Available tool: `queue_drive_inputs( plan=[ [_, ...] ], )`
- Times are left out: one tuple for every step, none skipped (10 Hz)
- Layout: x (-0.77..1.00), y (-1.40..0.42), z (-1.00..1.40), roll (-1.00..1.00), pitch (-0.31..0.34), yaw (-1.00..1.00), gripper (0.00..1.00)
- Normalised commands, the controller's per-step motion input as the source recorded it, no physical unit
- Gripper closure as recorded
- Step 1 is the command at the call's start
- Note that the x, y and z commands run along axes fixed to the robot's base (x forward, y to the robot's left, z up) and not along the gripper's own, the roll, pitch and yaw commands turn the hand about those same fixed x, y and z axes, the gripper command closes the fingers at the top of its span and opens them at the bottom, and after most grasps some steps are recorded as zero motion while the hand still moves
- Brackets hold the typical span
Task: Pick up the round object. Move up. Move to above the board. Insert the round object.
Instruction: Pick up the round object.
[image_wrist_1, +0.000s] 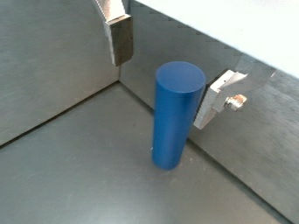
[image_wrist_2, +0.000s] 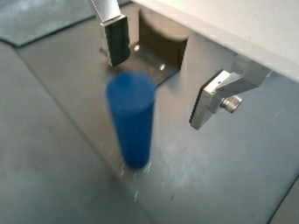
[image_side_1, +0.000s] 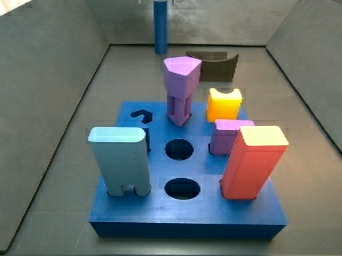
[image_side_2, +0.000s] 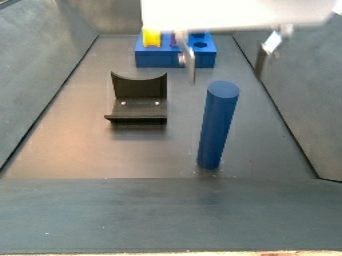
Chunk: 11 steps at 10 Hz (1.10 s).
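Note:
The round object (image_wrist_1: 176, 114) is a tall dark-blue cylinder standing upright on the grey floor, also seen in the wrist view (image_wrist_2: 131, 118) and in both side views (image_side_2: 217, 125) (image_side_1: 162, 30). My gripper (image_wrist_1: 167, 68) is open just above it, with one finger (image_wrist_1: 119, 39) on one side and the other finger (image_wrist_1: 216, 98) close beside the peg's top. Neither pad grips the peg. The board (image_side_1: 187, 215) is a bright-blue slab far from the peg, with two empty round holes (image_side_1: 178, 150). In a side view my gripper (image_side_2: 230, 55) hangs over the peg.
The fixture (image_side_2: 136, 98) stands on the floor beside the peg, between it and the board (image_side_2: 174, 48). On the board stand a purple post (image_side_1: 182, 90), a yellow piece (image_side_1: 225, 103), a light-blue block (image_side_1: 118, 158) and an orange block (image_side_1: 257, 160). Grey walls enclose the floor.

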Motion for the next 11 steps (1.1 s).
queue_drive_inputs(
  plan=[
    [0.00,0.71,-0.30,-0.26,0.039,-0.09,0.00],
    [0.00,0.56,-0.20,-0.30,0.020,-0.15,0.00],
    [0.03,0.35,-0.19,-0.34,0.000,-0.21,0.00],
    [0.07,0.09,-0.16,-0.33,0.000,-0.18,0.00],
    [0.09,0.00,-0.01,-0.29,0.000,-0.14,0.00],
    [0.09,-0.20,0.00,-0.14,0.000,-0.08,0.00],
    [0.05,-0.29,0.00,-0.04,0.000,-0.02,0.00],
    [0.01,-0.29,0.00,0.00,0.000,0.00,0.00],
    [0.00,0.00,-0.06,0.00,0.000,0.00,0.00],
    [0.00,0.00,-0.27,0.00,0.000,0.00,0.00],
    [0.00,0.03,-0.37,-0.01,0.000,0.00,0.00]
  ],
)
